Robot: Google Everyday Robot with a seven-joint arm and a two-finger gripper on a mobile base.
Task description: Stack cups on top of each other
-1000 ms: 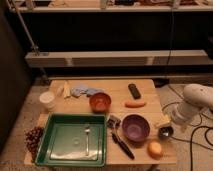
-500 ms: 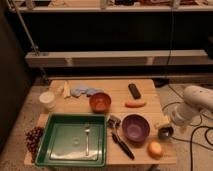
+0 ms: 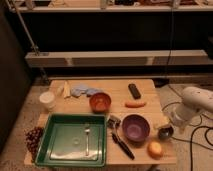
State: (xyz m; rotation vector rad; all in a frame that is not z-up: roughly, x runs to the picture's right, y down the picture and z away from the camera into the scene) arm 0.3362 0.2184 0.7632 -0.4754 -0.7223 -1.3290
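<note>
In green tray at worktop's front-left corner: one fork. At left edge, white cup; at right edge, dark grey cup, well apart. Just beside the dark grey cup, gripper, released, grasping nothing.

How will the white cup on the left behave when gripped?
The white cup: plain and small, so probably light; upright, it may tip if nudged. Smooth round wall could slip. The tool is at the right edge of the table.
</note>
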